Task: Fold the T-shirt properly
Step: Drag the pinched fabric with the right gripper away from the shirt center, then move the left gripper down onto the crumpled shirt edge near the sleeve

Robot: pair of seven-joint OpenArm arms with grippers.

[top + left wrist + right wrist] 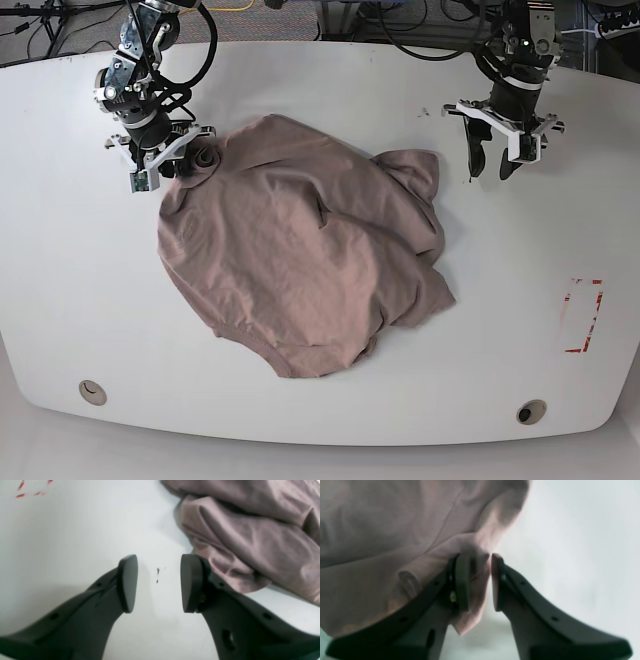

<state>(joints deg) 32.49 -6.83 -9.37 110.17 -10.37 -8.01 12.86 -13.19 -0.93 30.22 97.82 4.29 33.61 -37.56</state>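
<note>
Right gripper: seen at the T-shirt's corner; a bunched fold of cloth is caught between its two dark fingers, which stand narrow, one pad pressed to the fabric, the other just beside it with a thin gap visible.
Right gripper in base view: placed at the upper-left edge of the garment, touching it.
Left gripper: held apart over bare table, nothing between the pads; a medium gap is seen, with two small dark specks on the surface below.
Left gripper in base view: found near the garment's right side, apart from it.
Nearest cloth to left gripper: a wrinkled sleeve portion lies just beside the outer face of one finger; contact cannot be told.
T-shirt: spread in a crumpled, rounded heap across the middle of the table, unfolded, one sleeve bunched at its upper right.
Table: white, with rounded edge; two round holes are seen near its front.
Red marking: a dashed rectangle is seen at the right, well apart from the garment.
</note>
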